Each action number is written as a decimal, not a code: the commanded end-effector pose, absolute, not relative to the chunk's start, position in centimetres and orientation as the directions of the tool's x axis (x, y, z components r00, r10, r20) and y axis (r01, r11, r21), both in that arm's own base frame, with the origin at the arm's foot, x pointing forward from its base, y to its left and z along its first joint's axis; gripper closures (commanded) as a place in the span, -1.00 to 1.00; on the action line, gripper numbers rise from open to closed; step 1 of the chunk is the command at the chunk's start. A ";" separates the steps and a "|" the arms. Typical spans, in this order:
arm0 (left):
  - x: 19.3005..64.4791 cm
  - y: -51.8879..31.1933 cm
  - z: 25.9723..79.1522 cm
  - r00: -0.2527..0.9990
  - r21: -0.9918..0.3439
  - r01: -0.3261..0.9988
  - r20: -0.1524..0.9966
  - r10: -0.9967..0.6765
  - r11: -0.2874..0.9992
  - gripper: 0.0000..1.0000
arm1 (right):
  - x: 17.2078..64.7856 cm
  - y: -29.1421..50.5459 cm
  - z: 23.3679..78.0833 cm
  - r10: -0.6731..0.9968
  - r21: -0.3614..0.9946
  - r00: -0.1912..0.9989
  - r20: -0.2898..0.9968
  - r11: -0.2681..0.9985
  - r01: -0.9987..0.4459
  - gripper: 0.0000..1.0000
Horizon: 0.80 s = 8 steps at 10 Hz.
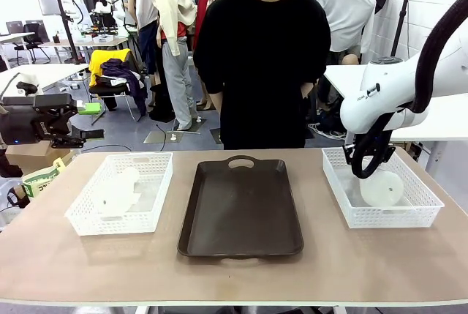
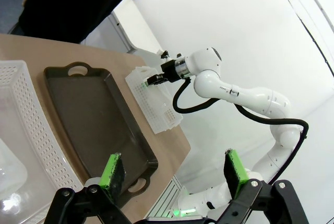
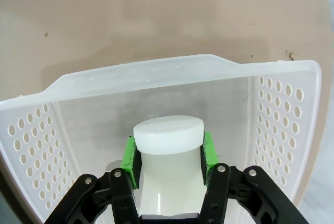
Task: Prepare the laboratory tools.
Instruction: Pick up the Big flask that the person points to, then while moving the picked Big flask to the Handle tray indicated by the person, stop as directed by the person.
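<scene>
One frosted-white flask [image 1: 117, 191] lies on its side in the left white basket [image 1: 157, 204]. The other flask [image 1: 383, 188] lies in the right basket [image 1: 380, 219]. My right gripper [image 1: 363, 169] reaches down into that basket. In the right wrist view my right gripper [image 3: 168, 153] has its green pads [image 3: 130, 156] pressed on both sides of the flask's [image 3: 168, 129] neck, just below the wide rim. My left gripper [image 1: 77, 135] hangs beyond the table's left end. In the left wrist view it [image 2: 175, 174] stands open with nothing between its fingers [image 2: 114, 173].
A dark brown tray [image 1: 241, 208] lies in the middle of the table between the baskets. A person in black stands at the far edge behind the tray. The left wrist view shows the tray [image 2: 88, 114], the left basket's wall [image 2: 31, 114] and the right basket [image 2: 156, 110].
</scene>
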<state>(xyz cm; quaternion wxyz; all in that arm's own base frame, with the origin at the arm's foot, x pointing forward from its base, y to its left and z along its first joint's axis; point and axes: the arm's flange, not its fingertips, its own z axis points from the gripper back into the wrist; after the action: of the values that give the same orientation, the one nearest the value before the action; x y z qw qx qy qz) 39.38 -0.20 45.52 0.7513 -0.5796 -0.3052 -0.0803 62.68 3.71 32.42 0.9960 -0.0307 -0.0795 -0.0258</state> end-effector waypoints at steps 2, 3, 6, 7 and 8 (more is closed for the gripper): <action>39.5 -0.4 45.5 0.804 -0.828 0.464 0.543 0.244 0.315 -1.00 | 62.7 3.8 32.3 -0.040 -0.058 0.987 0.158 0.997 0.050 1.00; 39.5 -0.4 45.5 0.804 -0.828 0.464 0.543 0.244 0.315 -1.00 | 62.7 3.8 32.3 -0.040 -0.058 0.987 0.158 0.997 0.050 1.00; 39.5 -0.4 45.5 0.804 -0.828 0.464 0.543 0.244 0.315 -1.00 | 62.7 3.8 32.3 -0.040 -0.058 0.987 0.158 0.997 0.050 1.00; 39.5 -0.4 45.5 0.804 -0.828 0.464 0.543 0.244 0.315 -1.00 | 62.7 3.8 32.3 -0.040 -0.058 0.987 0.158 0.997 0.050 1.00; 39.5 -0.4 45.5 0.804 -0.828 0.464 0.543 0.244 0.315 -1.00 | 62.7 3.8 32.3 -0.040 -0.058 0.987 0.158 0.997 0.050 1.00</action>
<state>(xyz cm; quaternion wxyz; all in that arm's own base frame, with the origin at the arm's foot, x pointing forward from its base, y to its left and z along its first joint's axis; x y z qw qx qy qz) 39.38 -0.20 45.52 0.7513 -0.5796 -0.3052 -0.0803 62.67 3.75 32.42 0.9960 -0.0306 -0.0795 -0.0252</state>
